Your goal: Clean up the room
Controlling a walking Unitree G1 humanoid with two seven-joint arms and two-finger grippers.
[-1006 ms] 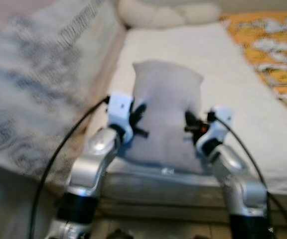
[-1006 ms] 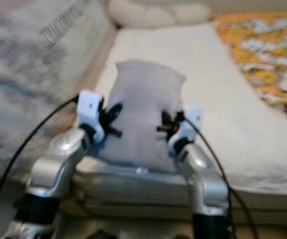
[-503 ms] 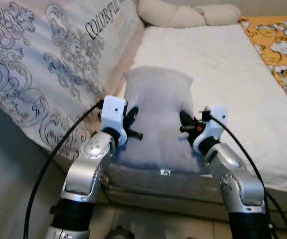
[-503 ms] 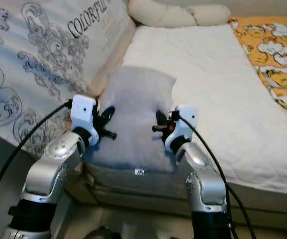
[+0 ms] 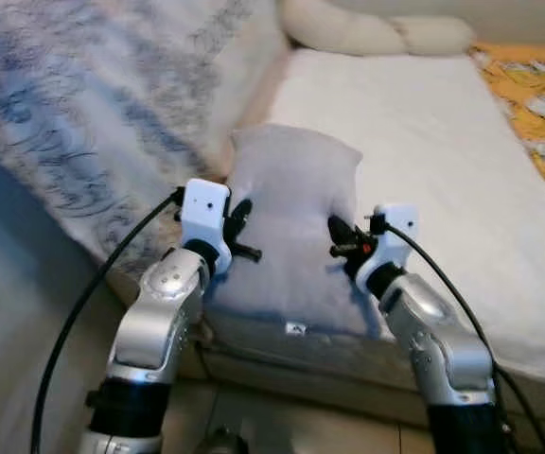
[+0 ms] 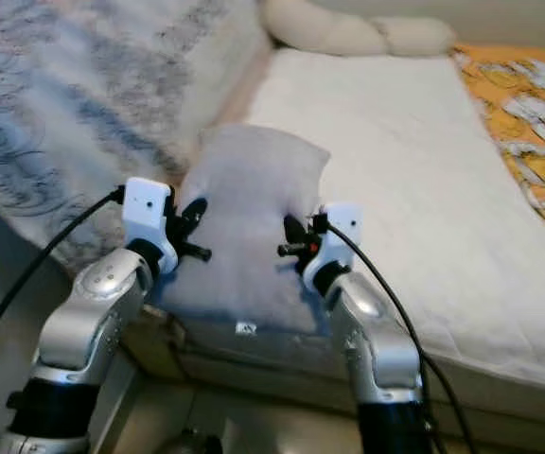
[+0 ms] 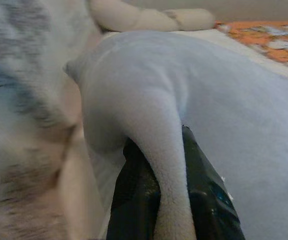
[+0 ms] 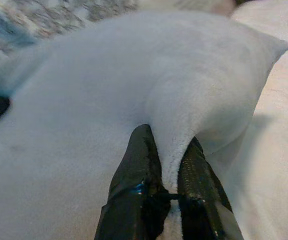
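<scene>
Bedding first: the white mattress (image 5: 424, 142) has a patterned quilt (image 5: 93, 104) along its right, so the near corner is free for the grey pillow (image 5: 291, 218). It lies there, pinched at both side edges; left gripper (image 7: 171, 200) and right gripper (image 8: 169, 185) are each clenched on a fold, apparently to carry it level.

Head stereo pair looks forward and down from above both arms onto the bed (image 5: 424, 142); both eyes share nearly the same scene, slightly offset. Each wrist camera sits very close, looking along its black fingers (image 7: 134, 200) into the grey pillow (image 5: 291, 218), from opposite sides.
</scene>
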